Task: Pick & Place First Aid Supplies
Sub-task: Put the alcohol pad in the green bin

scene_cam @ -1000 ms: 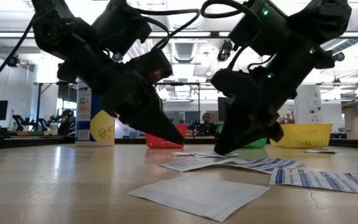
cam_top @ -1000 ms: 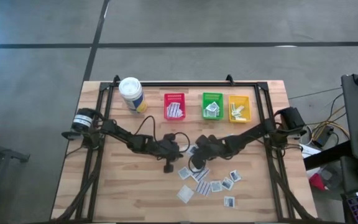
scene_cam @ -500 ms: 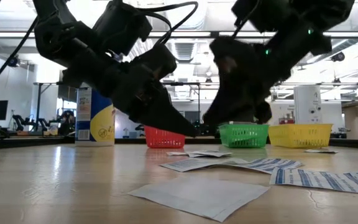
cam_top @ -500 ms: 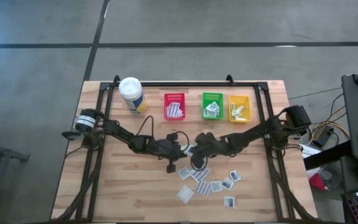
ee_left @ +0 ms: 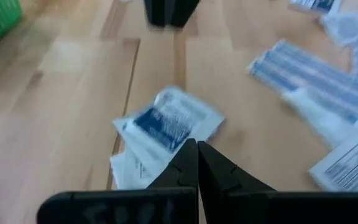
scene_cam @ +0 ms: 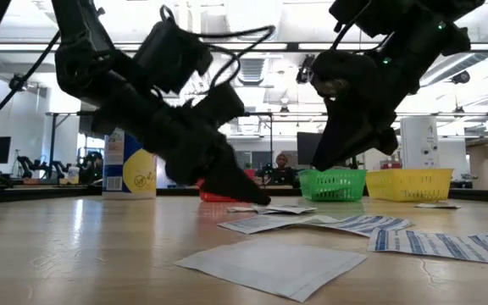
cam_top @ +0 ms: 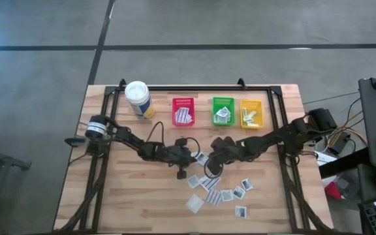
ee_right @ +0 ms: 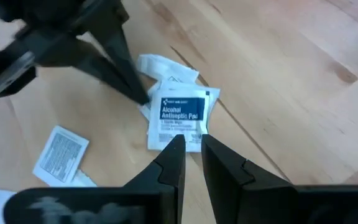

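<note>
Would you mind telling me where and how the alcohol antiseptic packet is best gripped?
Probably by its free edge nearest the right gripper, coming from above. The alcohol antiseptic packet lies flat, partly overlapping another white packet, and the left gripper touches its far corner.

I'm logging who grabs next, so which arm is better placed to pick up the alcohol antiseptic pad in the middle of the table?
Probably the right. The left gripper is down with closed tips at the alcohol antiseptic pad, while the right gripper hangs above it, slightly open.
</note>
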Motion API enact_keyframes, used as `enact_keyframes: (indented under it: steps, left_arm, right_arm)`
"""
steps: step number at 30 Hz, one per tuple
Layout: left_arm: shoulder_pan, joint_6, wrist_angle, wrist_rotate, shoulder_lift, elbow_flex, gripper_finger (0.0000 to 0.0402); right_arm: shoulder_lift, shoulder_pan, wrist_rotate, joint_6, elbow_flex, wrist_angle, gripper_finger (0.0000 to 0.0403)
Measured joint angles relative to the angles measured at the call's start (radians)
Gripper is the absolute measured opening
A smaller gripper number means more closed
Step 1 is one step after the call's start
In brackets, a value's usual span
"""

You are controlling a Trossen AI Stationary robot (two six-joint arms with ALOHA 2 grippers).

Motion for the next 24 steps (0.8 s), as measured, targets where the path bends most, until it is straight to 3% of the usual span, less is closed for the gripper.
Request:
enact_keyframes:
  steps: [14, 24]
  left_arm:
    - [0.009, -0.021, 0.021, 0.006, 0.042, 0.0, 0.0]
    - [0.009, -0.024, 0.019, 0.007, 0.042, -0.002, 0.0]
  right_arm:
    - [-0.008, 0.04, 0.0, 0.078, -0.003, -0.024, 0.0052]
    - [-0.007, 0.009, 0.0, 0.06, -0.003, -0.018, 0.0067]
